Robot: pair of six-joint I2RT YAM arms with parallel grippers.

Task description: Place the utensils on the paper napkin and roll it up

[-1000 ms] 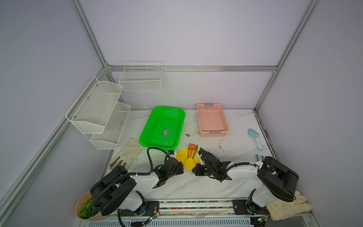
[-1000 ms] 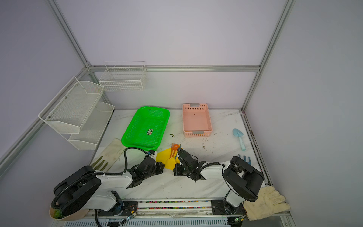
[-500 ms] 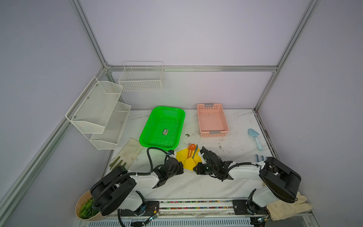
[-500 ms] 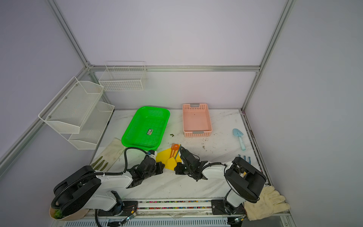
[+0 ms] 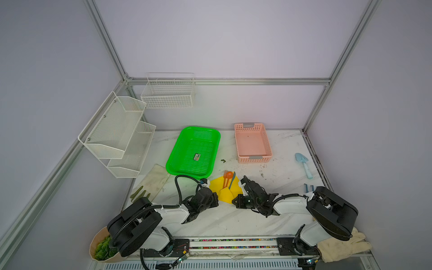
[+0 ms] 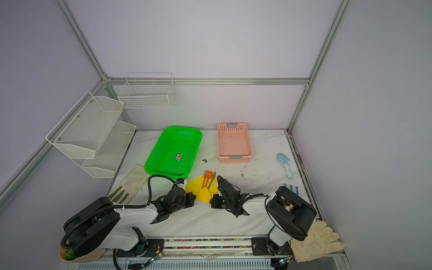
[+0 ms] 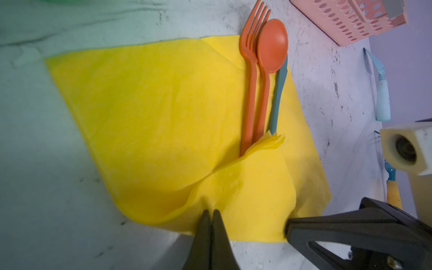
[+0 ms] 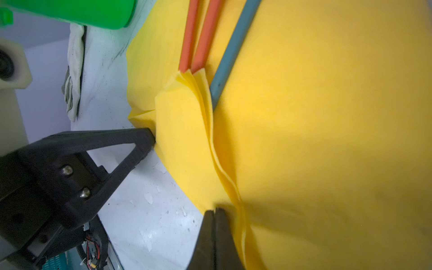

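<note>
Three utensils (image 7: 263, 98) lie side by side on the paper napkin (image 7: 163, 105), heads overhanging its far edge. The left gripper (image 7: 209, 212) and right gripper (image 8: 214, 210), both pinched shut on the paper, fold a flap over the handles. Bare table (image 5: 280, 173) beyond likely leaves rolling room before the green tray (image 5: 173, 161).

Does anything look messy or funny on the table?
Yes. Dark dirt crumbs lie scattered on the table beside the pink basket, and the fork and spoon heads stick out past the edge of the yellow napkin.
</note>
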